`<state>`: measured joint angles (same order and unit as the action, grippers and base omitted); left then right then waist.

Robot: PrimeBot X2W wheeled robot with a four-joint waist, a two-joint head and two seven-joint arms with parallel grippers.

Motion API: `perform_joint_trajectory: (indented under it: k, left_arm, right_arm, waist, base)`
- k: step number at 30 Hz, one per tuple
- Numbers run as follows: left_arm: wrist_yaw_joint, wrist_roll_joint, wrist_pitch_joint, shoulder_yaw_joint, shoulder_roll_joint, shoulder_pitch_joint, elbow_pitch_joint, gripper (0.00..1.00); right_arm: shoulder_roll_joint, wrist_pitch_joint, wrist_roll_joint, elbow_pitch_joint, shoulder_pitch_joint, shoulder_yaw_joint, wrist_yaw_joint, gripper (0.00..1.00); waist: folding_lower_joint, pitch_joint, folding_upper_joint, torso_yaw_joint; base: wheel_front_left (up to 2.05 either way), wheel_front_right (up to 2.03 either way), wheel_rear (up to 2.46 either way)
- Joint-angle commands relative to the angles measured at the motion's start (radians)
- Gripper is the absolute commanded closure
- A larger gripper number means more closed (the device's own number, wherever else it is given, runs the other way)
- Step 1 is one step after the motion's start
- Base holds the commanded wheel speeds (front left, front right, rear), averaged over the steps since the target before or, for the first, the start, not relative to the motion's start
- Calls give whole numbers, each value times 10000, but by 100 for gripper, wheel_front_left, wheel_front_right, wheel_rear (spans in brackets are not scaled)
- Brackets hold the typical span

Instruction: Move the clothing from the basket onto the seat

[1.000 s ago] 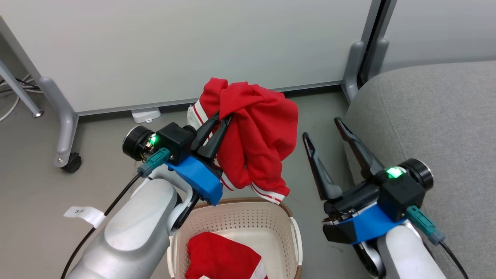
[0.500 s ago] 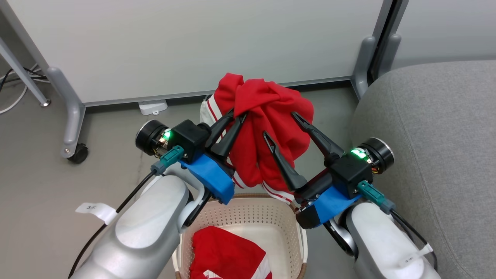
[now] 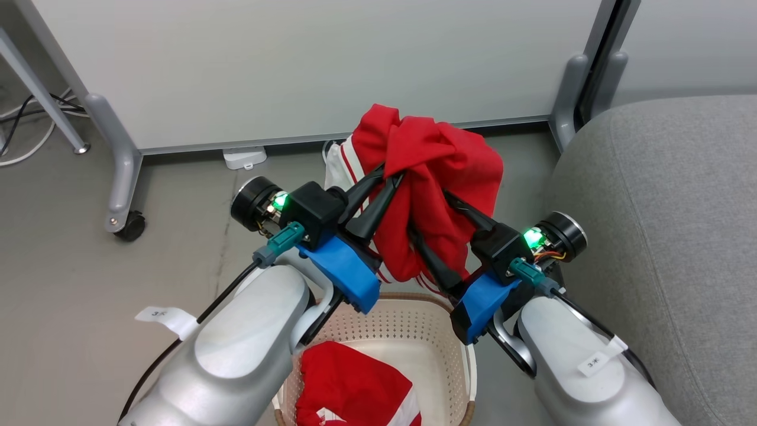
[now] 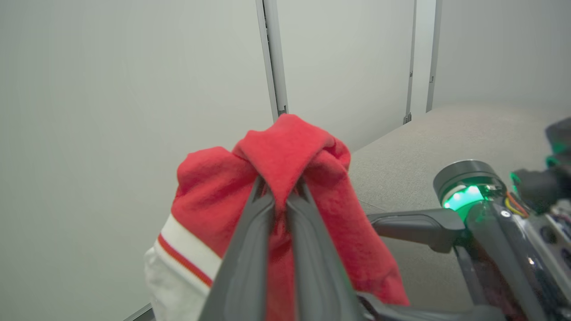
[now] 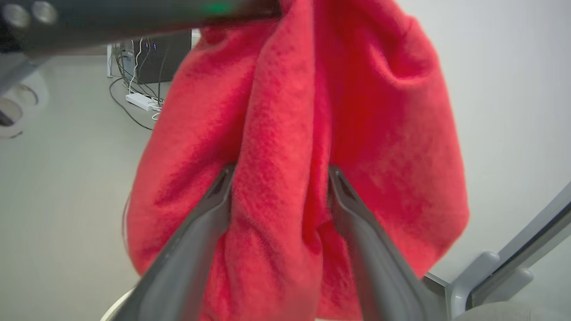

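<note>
One red garment [image 3: 437,160] hangs bunched above the basket [image 3: 414,325], white striped trim showing on its left side. My left gripper [image 3: 393,174] is shut on the garment's top fold [image 4: 285,151]. My right gripper [image 3: 429,213] is open, coming in from the right. Its two fingers [image 5: 209,200] straddle a thick fold of the red fabric [image 5: 312,111], and their tips are sunk in the cloth. A second red garment with a white panel [image 3: 349,384] lies inside the basket. The grey seat [image 3: 662,195] stands to the right, close beside my right arm.
A white partition panel [image 3: 295,65] stands behind on grey legs, with a castor [image 3: 129,228] at the left and another leg [image 3: 571,94] near the seat. Cables [image 3: 35,124] lie on the floor at the far left. A small white block [image 3: 244,158] sits by the panel's base.
My right gripper has swung left from beside the seat into the hanging garment, its fingers now either side of a fold. The left gripper still holds the garment. The camera has shifted slightly.
</note>
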<state>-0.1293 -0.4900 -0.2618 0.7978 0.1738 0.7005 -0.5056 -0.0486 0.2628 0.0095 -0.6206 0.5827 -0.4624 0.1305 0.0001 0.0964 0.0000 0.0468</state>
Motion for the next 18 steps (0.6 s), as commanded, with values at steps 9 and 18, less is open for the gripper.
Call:
perform_joint_trajectory:
  k: [9, 18]
  left_arm:
    - [-11, -103, -48, 157, -73, 125, 78, 100]
    - [-11, -36, -48, 109, -21, 45, 102, 100]
  right_arm:
    - [-32, 33, 590, -399, 323, -222, 5, 100]
    - [-31, 33, 743, -257, 194, -215, 5, 100]
  waist:
    - [-1, -113, 0, 92]
    - [-1, -119, 0, 42]
  base:
    - [0, 0, 0]
    - [0, 0, 0]
